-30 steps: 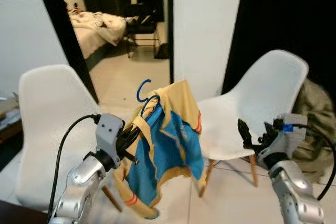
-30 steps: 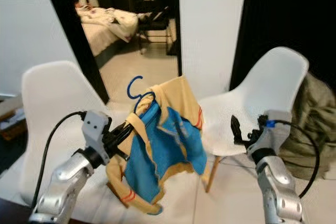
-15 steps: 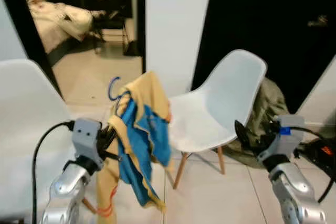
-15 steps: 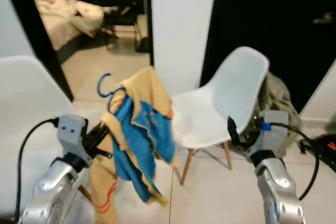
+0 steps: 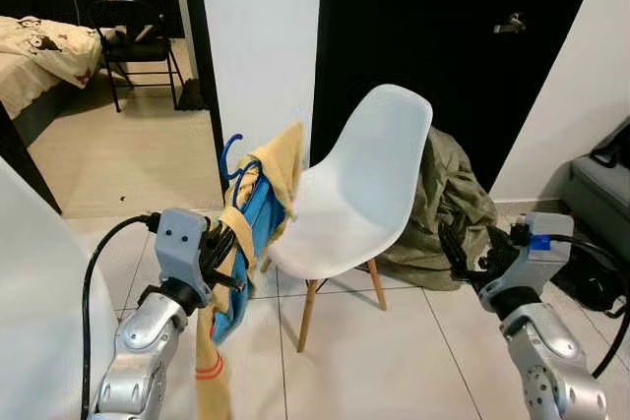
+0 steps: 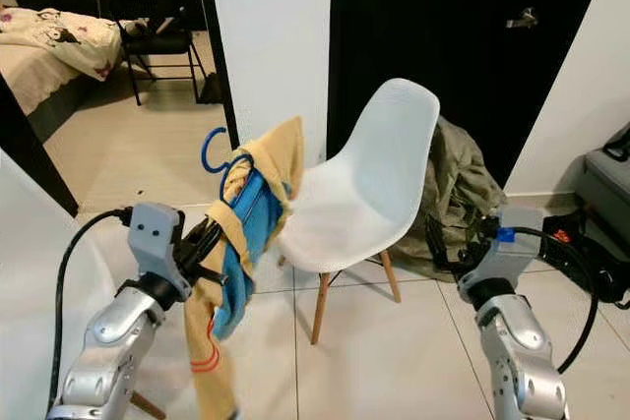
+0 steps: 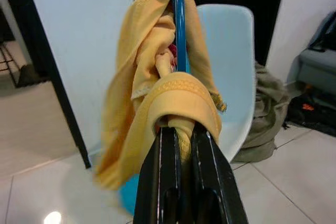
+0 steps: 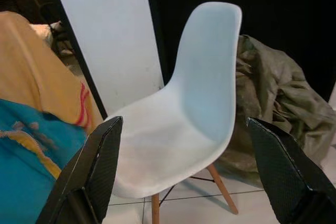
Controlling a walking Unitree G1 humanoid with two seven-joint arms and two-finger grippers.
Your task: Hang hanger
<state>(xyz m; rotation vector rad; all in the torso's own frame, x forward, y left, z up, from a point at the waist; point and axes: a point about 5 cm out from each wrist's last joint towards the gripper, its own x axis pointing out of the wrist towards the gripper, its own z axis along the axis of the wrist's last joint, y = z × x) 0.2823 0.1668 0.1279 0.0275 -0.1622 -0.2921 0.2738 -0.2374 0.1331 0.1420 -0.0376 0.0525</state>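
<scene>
the left gripper (image 7: 181, 129) is clamped on the blue hanger (image 5: 232, 152) with its yellow-and-blue shirt (image 5: 251, 223), held up just beside the white chair (image 5: 359, 184). the right gripper (image 8: 184, 171) is spread wide, holding nothing. while carrying, keep the hook upright so it's ready for a rail.

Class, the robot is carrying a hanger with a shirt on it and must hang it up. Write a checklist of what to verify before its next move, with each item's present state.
1. Left gripper shut on the hanger, with shirt cloth caught between the fingers: ok.
2. Shirt draped on the hanger: ok, though bunched and hanging low.
3. Hook upright and free of cloth: ok.
4. Right gripper open and holding nothing, free to help: ok.
5. Path ahead: not ok, a white chair stands close in front.
6. A rail or rod to hang on: cannot tell, none identified.
</scene>
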